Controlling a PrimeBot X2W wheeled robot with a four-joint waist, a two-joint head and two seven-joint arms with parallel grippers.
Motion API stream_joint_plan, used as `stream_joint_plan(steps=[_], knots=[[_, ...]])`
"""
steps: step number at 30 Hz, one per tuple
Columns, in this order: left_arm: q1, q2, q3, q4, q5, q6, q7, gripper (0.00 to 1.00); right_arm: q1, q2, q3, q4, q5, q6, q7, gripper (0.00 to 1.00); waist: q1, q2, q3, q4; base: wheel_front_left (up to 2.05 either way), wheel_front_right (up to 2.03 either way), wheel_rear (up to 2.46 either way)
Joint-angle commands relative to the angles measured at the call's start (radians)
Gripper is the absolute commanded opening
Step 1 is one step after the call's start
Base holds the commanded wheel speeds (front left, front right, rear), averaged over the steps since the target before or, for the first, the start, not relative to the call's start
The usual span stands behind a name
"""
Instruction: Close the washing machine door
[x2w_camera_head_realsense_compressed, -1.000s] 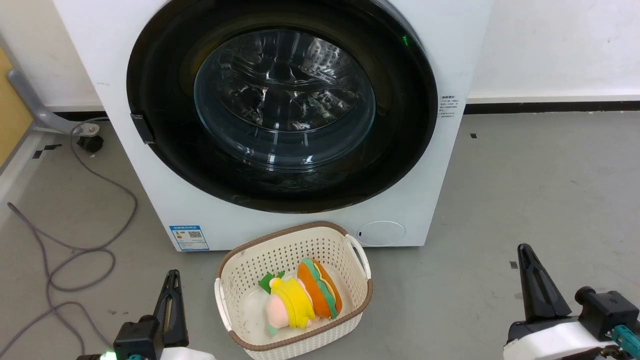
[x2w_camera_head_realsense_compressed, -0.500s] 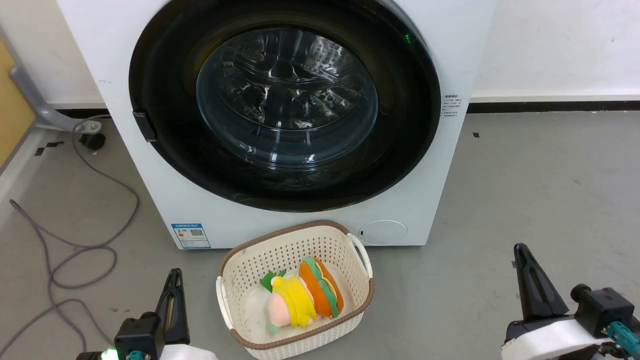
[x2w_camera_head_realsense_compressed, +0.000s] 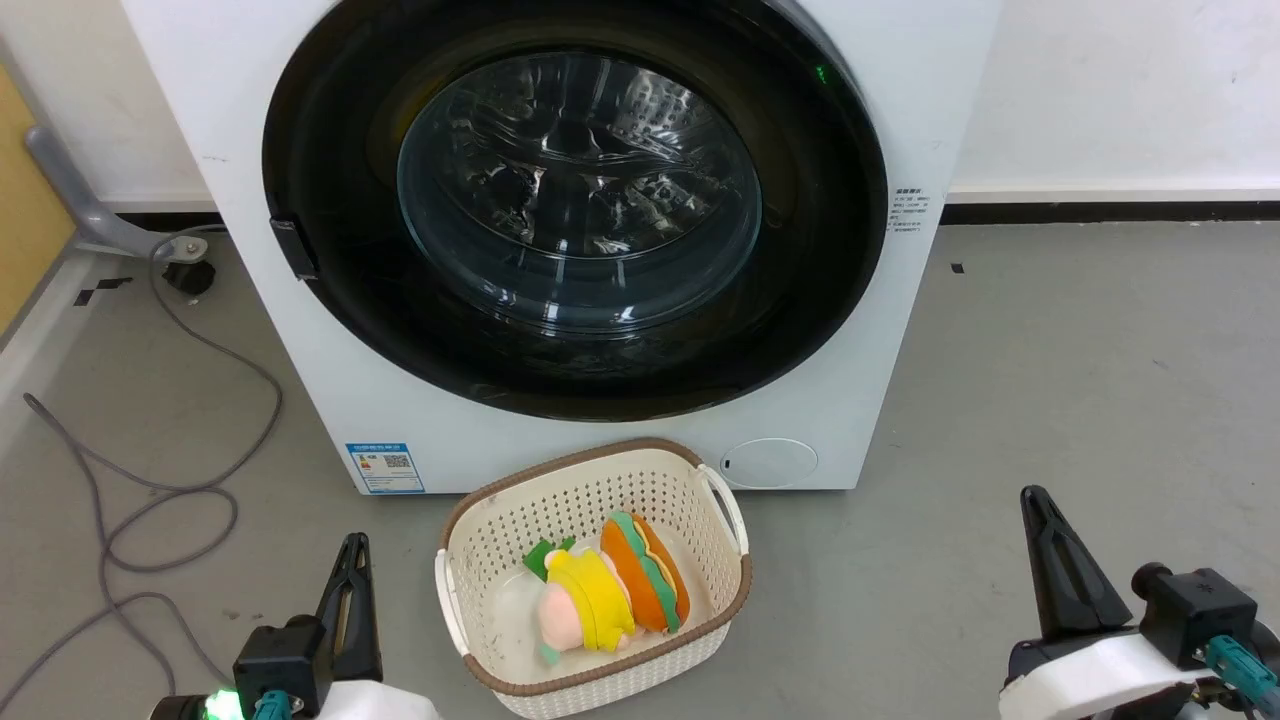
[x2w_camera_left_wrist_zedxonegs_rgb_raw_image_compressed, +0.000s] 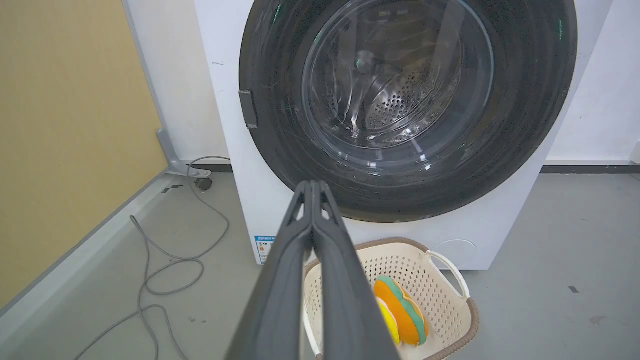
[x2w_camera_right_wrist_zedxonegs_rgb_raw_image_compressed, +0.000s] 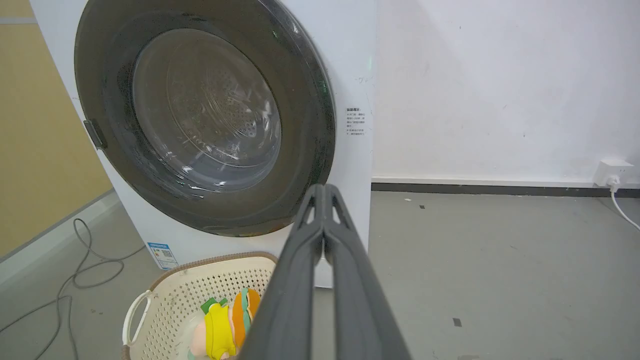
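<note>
The left tool (x2w_camera_head_realsense_compressed: 351, 548) is held out level, well above the floor (x2w_camera_head_realsense_compressed: 1050, 350), with its two dark fingers pressed together and nothing between them; from its own wrist the closed tips (x2w_camera_left_wrist_zedxonegs_rgb_raw_image_compressed: 313, 186) point up at the lower rim of the glass. The right tool (x2w_camera_head_realsense_compressed: 1036, 500) sits the same way on the other side, fingers shut tight on nothing and well clear of everything. Between the two, a cream perforated basket (x2w_camera_head_realsense_compressed: 590, 458) with a brown rim stands on the floor, just in front of the washing machine (x2w_camera_head_realsense_compressed: 935, 110). A yellow-and-pink plush toy (x2w_camera_head_realsense_compressed: 580, 608) and an orange-and-green one (x2w_camera_head_realsense_compressed: 648, 585) lie side by side in it. Behind the basket, the washing machine door (x2w_camera_head_realsense_compressed: 820, 300) lies flat against the white front, its glass bowl bulging into the steel drum. It looks shut, though I can't tell from here whether the catch (x2w_camera_head_realsense_compressed: 295, 248) on its left edge has latched. A blue label (x2w_camera_head_realsense_compressed: 385, 467) is stuck low on the front, left of a round white cap (x2w_camera_head_realsense_compressed: 768, 463). A grey cable (x2w_camera_head_realsense_compressed: 280, 400) loops over the floor to the machine's left.
</note>
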Motion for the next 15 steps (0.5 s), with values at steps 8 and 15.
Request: stream_joint_plan(steps=[8, 15], knots=[[-0.022, 0.000, 0.000, -0.010, 0.009, -0.011, 0.020, 0.00, 0.002, 0.003, 0.006, -0.017, -0.018, 0.000, 0.020, 0.00, 0.0001, 0.0000, 0.002, 0.003, 0.00, 0.00, 0.00], [-0.028, 0.000, -0.001, -0.014, 0.012, -0.017, 0.037, 0.00, 0.002, 0.003, 0.009, -0.026, -0.027, 0.000, 0.037, 0.00, 0.0001, 0.0000, 0.004, 0.007, 0.00, 0.00, 0.00]])
